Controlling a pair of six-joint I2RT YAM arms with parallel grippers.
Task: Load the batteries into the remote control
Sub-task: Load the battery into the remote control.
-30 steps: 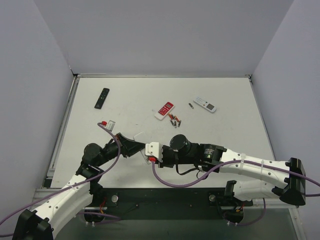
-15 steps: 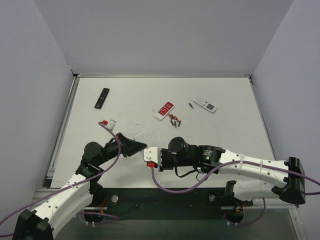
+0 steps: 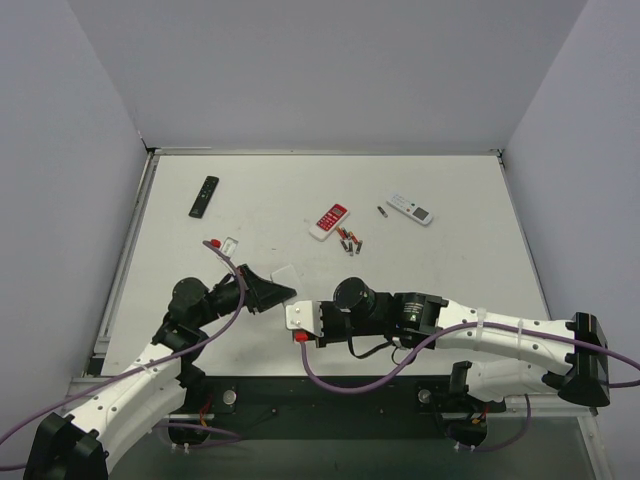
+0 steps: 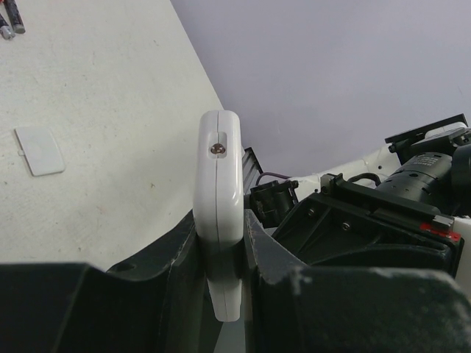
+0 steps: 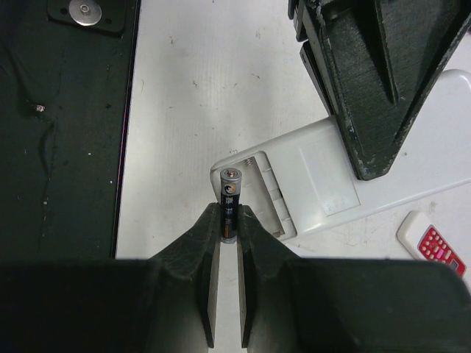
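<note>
Presently the insertion step seems in hand: the left pincer [image 4: 221, 224] clamps the white remote control [image 4: 218, 158] mid-frame, the right pincer [image 5: 229, 215] pinches a battery [image 5: 229, 187] beside its open battery bay [image 5: 259, 190], so the next move probably calls for aligning and seating it.

Remote control [image 3: 284, 274] in left claw [image 3: 277, 288], loose batteries [image 3: 349, 240] beyond

The left arm [image 3: 130, 385] is stretched from the near left corner toward the middle of the near edge. The left gripper [image 4: 221, 235] is clamped on the remote [image 4: 218, 169], which is held with its battery bay facing up. The right arm [image 3: 500, 330] is laid low along the near edge and pointed left. The right gripper [image 5: 229, 220] is closed on a battery [image 5: 229, 195] and is faced toward the left gripper.
</note>
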